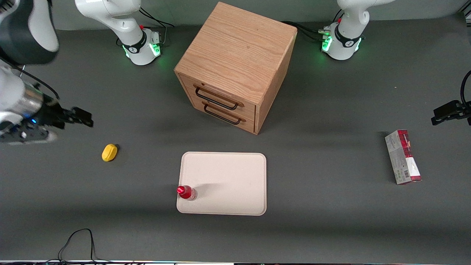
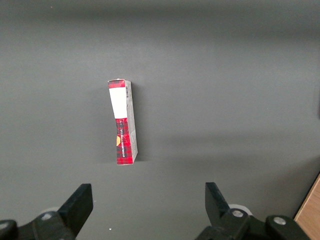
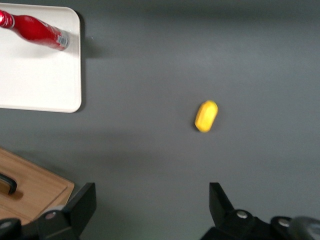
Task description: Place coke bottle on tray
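- Front view: we see the coke bottle (image 1: 186,192) standing upright on the tray (image 1: 228,176), in the corner nearest the camera toward the working arm's end, close to the rim. We judge the placing done, since the bottle stands free with nothing holding it. The gripper (image 1: 79,117) hangs above the desk (image 1: 331,228) well apart from the tray, toward the working arm's end, with a small yellow object (image 1: 109,152) lying on the desk between it and the tray. The wooden drawer cabinet (image 1: 235,70) stands farther from the camera than the tray.
- Right wrist view: we see the fingers (image 3: 80,205) spread open with nothing between them, above bare desk and the yellow object, a sign the bottle is let go.
- Left wrist view: a red-and-grey carton (image 2: 123,122) shows, lying on the desk.
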`<act>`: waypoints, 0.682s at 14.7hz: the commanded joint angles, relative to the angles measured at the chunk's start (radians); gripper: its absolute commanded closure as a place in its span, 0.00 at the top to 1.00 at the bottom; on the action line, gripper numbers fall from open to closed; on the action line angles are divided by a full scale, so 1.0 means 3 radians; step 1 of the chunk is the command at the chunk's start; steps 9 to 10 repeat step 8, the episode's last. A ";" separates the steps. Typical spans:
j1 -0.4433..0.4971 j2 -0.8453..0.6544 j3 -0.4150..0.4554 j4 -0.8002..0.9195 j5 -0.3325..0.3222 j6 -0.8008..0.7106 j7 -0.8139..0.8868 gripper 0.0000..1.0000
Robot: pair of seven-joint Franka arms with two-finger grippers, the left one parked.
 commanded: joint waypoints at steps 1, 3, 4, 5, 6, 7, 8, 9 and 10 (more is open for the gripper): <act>-0.0001 -0.0338 -0.0076 -0.0261 0.0108 -0.0097 -0.0080 1.00; -0.0006 -0.0385 -0.0076 -0.0261 0.0103 -0.0127 -0.0044 1.00; -0.0006 -0.0400 -0.0076 -0.0266 0.0087 -0.0143 -0.0044 1.00; -0.0016 -0.0400 -0.0076 -0.0266 0.0082 -0.0148 -0.0044 1.00; -0.0041 -0.0400 -0.0076 -0.0266 0.0082 -0.0143 -0.0034 1.00; -0.0047 -0.0395 -0.0076 -0.0266 0.0082 -0.0143 -0.0034 1.00; -0.0052 -0.0395 -0.0076 -0.0266 0.0082 -0.0143 -0.0034 1.00; -0.0052 -0.0395 -0.0076 -0.0266 0.0082 -0.0143 -0.0034 1.00; -0.0052 -0.0395 -0.0076 -0.0266 0.0082 -0.0143 -0.0034 1.00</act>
